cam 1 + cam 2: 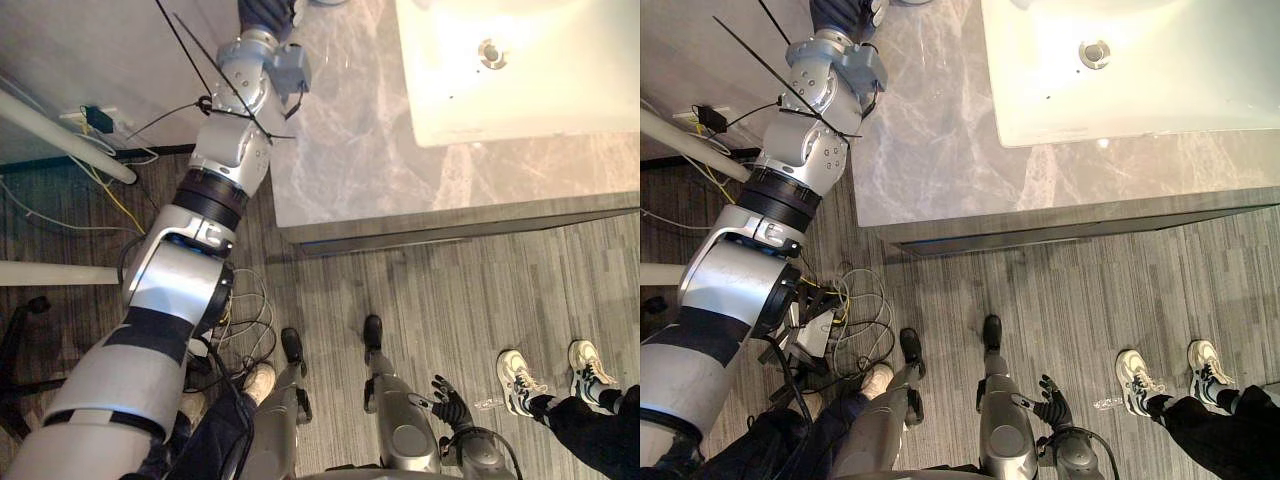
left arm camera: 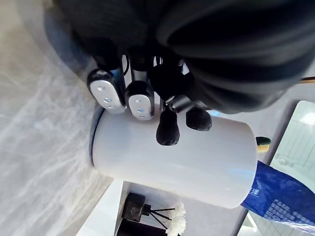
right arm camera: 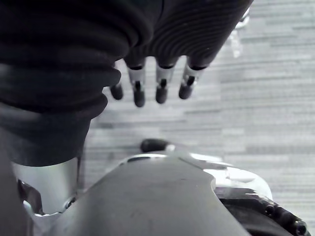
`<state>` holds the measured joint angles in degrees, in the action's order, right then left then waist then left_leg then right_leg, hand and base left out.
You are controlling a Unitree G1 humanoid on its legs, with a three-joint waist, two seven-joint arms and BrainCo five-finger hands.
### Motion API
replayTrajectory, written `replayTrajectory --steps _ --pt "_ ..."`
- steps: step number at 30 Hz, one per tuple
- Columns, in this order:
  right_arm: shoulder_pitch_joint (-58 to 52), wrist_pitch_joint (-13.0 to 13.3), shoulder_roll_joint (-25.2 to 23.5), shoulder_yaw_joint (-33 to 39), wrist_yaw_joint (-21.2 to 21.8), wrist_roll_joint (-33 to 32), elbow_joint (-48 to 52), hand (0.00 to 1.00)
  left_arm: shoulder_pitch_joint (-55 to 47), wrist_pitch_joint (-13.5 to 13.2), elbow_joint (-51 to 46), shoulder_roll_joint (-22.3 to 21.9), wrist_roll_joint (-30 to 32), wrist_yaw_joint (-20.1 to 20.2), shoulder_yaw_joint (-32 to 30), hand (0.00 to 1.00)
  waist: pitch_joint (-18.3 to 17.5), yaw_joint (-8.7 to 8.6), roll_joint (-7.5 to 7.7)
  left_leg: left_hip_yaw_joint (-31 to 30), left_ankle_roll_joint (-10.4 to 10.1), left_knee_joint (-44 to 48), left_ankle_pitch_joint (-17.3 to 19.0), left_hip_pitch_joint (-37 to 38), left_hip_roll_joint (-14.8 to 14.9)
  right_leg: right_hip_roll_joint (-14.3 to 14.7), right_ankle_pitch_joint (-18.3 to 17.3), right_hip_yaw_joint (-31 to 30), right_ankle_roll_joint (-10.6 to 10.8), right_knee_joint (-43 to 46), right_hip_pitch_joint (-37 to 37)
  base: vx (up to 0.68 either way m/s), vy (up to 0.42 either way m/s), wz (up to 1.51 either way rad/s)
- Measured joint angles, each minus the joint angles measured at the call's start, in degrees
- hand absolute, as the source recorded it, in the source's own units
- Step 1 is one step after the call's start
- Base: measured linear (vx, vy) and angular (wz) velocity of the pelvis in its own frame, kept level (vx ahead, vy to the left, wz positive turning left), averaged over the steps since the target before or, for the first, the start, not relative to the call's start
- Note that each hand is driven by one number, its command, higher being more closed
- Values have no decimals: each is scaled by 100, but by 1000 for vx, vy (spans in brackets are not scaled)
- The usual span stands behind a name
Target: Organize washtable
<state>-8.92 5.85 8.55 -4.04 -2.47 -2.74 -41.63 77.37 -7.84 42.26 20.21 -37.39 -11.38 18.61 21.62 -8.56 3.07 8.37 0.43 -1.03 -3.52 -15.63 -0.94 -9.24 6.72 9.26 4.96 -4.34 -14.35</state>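
The white cup (image 2: 172, 164) is on the marble counter (image 1: 370, 150), near its far left corner, with a blue packet (image 2: 280, 196) and a dark diffuser bottle (image 2: 134, 206) close by. The left hand (image 2: 139, 100) has its fingers and thumb curled onto the cup's side. I judge this step is the grasp. The next move needs a firm hold and a straight lift, clear of these neighbours. The right hand (image 3: 162, 86) hangs low over the floor, its fingers loose and apart.

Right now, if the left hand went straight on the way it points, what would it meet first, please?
The white cup: the fingers of the left hand curl onto its side, so no way ahead is free. Past the cup lies a blue packet, though depth there is unclear.
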Motion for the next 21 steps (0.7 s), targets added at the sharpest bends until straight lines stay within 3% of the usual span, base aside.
replayTrajectory --steps 7,11,13,21 --pt "-1 -9 15 -18 2 7 -67 0 -814 102 -1008 -88 273 2 221 100 -11 117 -18 -69 0 32 0 145 -1 0 -2 77 0 -21 200 -9 1 4" --pt "-3 -15 62 -12 4 23 -291 0 -2266 91 -2749 -87 587 20 233 100 -122 229 -139 -362 -4 34 2 353 -5 17 -66 320 -12 -88 560 7 -13 28" --pt "-37 -30 126 29 17 72 -548 0 -3644 74 -3819 -105 698 140 248 100 -354 446 -273 -510 -16 33 11 458 -4 20 -151 464 12 -77 741 22 -9 33" --pt "-94 -229 150 27 28 287 -1082 0 -6386 120 -4777 -322 703 614 443 100 -1100 853 -353 -939 -65 35 44 905 -3 11 -382 989 -34 11 1408 13 -3 34"
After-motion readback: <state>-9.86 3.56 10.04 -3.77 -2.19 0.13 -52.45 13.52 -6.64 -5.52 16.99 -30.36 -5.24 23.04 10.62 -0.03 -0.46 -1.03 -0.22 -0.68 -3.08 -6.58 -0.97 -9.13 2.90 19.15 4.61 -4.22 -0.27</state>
